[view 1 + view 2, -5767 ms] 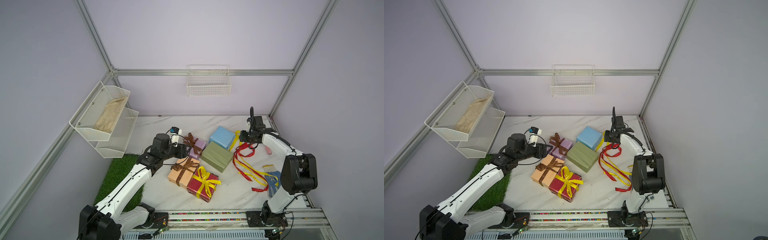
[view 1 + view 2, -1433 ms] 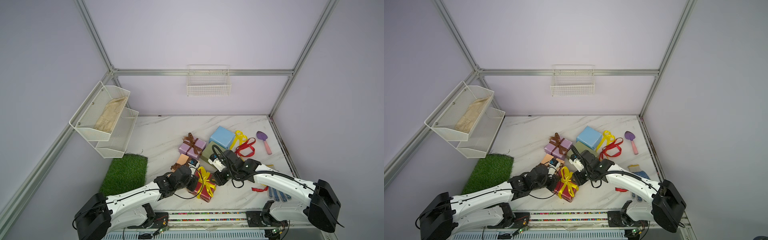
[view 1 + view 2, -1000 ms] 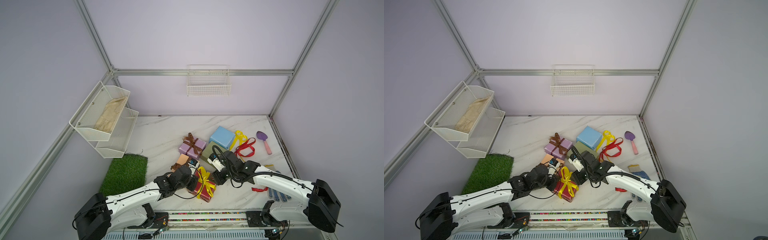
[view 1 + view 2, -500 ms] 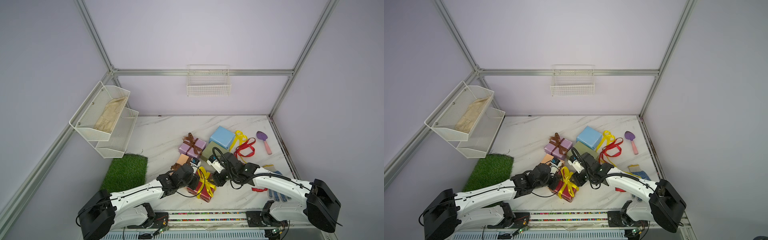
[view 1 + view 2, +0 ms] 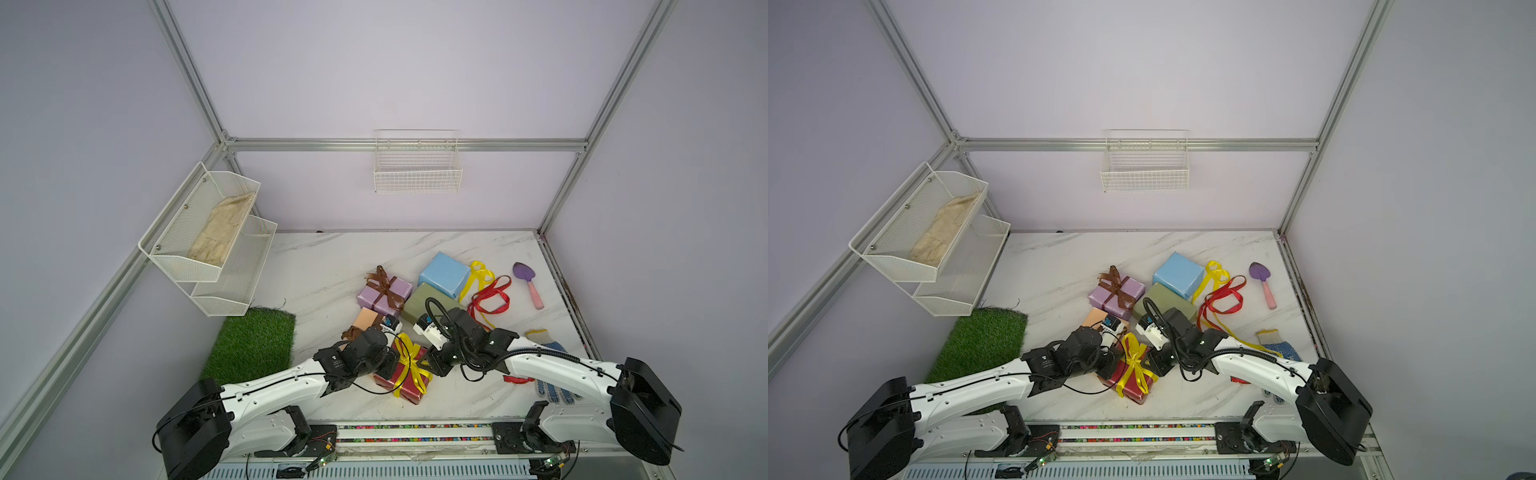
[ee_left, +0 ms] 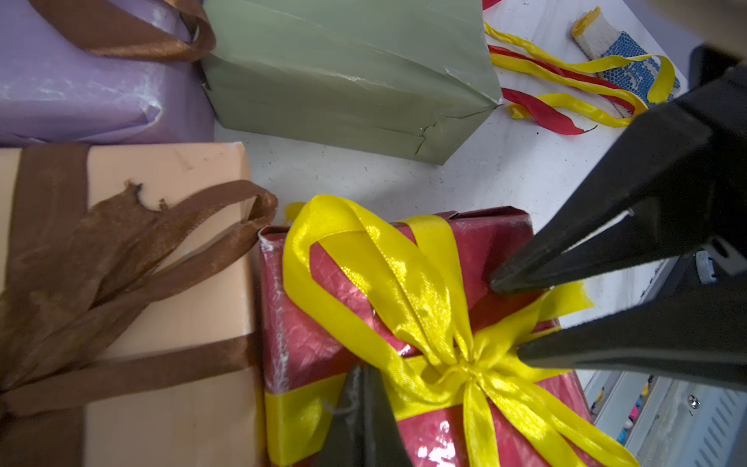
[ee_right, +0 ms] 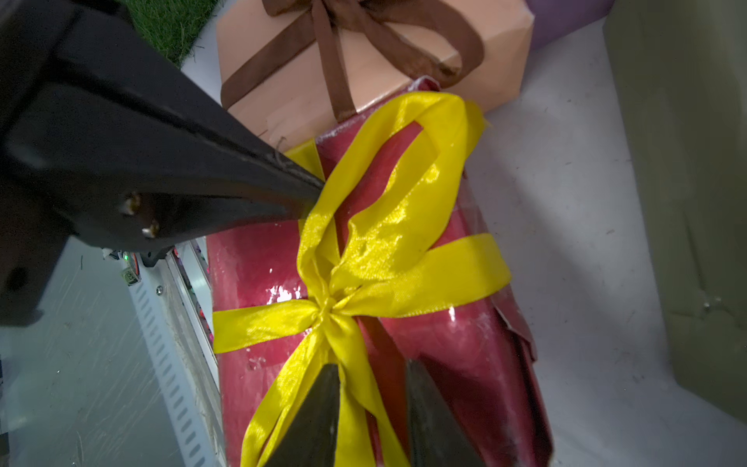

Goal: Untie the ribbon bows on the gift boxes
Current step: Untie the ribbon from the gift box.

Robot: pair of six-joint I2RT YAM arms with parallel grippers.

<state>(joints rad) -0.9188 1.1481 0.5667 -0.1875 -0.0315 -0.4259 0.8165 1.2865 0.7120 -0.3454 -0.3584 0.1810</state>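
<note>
On the marble tabletop (image 5: pixel 332 257), the dark red box (image 7: pixel 452 356) is pressed by the closed left gripper (image 6: pixel 359 376). The yellow ribbon tail (image 7: pixel 351 396) is straddled lengthwise by the right gripper (image 7: pixel 370 364), jaws narrowly parted, with the knot (image 7: pixel 327 303) just ahead.

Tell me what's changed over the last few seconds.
Both arms swung from the lilac box and the light blue box to the dark red box. The left gripper, shut, now rests on it; the right gripper has narrowed around a tail of its yellow bow. That bow stays tied; the box hasn't shifted.
</note>
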